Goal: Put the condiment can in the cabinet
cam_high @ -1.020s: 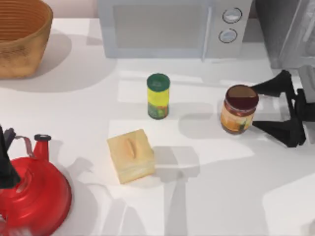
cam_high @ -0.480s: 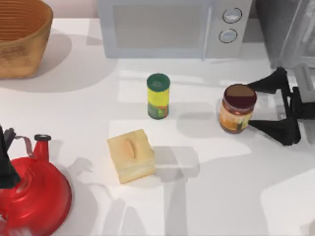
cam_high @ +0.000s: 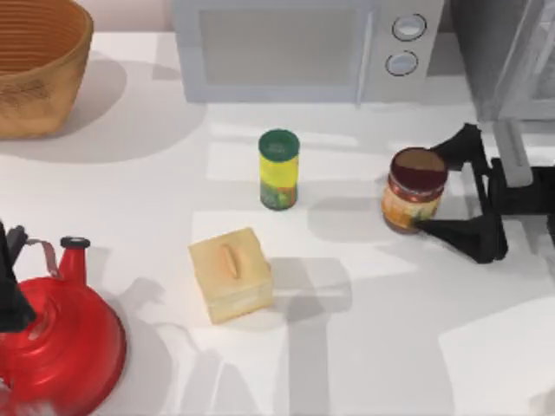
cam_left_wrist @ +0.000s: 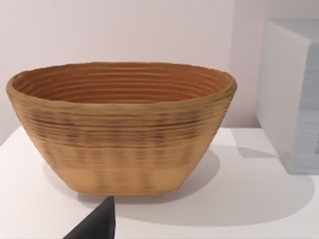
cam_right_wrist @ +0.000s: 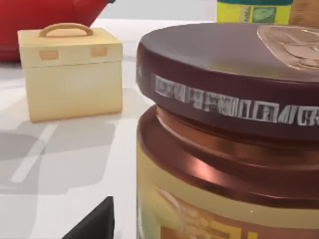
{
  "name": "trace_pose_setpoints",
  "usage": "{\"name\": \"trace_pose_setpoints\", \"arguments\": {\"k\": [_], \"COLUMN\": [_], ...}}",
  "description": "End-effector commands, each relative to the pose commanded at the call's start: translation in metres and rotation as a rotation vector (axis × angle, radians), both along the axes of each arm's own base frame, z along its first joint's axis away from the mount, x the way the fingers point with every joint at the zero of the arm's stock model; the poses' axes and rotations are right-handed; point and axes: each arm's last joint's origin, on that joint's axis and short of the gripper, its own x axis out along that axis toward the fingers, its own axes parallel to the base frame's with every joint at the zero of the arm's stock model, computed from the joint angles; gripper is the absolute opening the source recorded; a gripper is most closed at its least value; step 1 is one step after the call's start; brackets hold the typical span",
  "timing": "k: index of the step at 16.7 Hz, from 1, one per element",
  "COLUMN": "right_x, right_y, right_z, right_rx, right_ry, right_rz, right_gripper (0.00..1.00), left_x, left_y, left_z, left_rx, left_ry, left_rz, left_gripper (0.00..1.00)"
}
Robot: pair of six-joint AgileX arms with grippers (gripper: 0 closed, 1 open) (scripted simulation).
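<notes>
The condiment can [cam_high: 414,192], a short jar with a maroon lid and an orange-yellow label, stands upright on the table's right side. My right gripper [cam_high: 427,189] is open and reaches in from the right, one black finger on the can's far side and one on its near side, close to its wall. From the right wrist, the can [cam_right_wrist: 234,149] looms very near, with one fingertip [cam_right_wrist: 94,225] beside it. The dark grey cabinet [cam_high: 496,61] stands at the back right, behind the gripper. My left gripper [cam_high: 10,282] is parked open at the left edge, over the kettle.
A slim yellow can with a green lid [cam_high: 278,169] stands mid-table, and a cream box with a handle [cam_high: 231,274] sits in front of it. A red kettle [cam_high: 65,342] is front left, a wicker basket [cam_high: 35,65] back left, a microwave [cam_high: 303,48] at the back.
My right gripper has moved left, so its fingers now flank the condiment can instead of standing just right of it. The can has shifted slightly left.
</notes>
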Motion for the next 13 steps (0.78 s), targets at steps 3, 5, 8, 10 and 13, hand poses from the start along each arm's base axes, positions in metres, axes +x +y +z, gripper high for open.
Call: {"name": "trace_pose_setpoints", "arguments": {"k": [3,5,8,10,13], "right_x": [-0.002,-0.004,-0.006,-0.007,-0.007], "right_y": [0.011,0.017,0.022,0.024,0.024], "right_z": [0.0,0.0,0.001,0.001,0.001], "right_rx": [0.002,0.005,0.008,0.009,0.009], "right_ry": [0.0,0.0,0.0,0.0,0.0], "right_rz": [-0.001,0.0,0.0,0.0,0.0], "right_gripper": [1.0,1.0,1.0,1.0,1.0], "left_x": [0.0,0.0,0.0,0.0,0.0], "left_y": [0.0,0.0,0.0,0.0,0.0], "left_z": [0.0,0.0,0.0,0.0,0.0], "left_rx": [0.0,0.0,0.0,0.0,0.0], "left_ry": [0.0,0.0,0.0,0.0,0.0], "left_rz": [0.0,0.0,0.0,0.0,0.0], "left_gripper": [1.0,1.0,1.0,1.0,1.0]}}
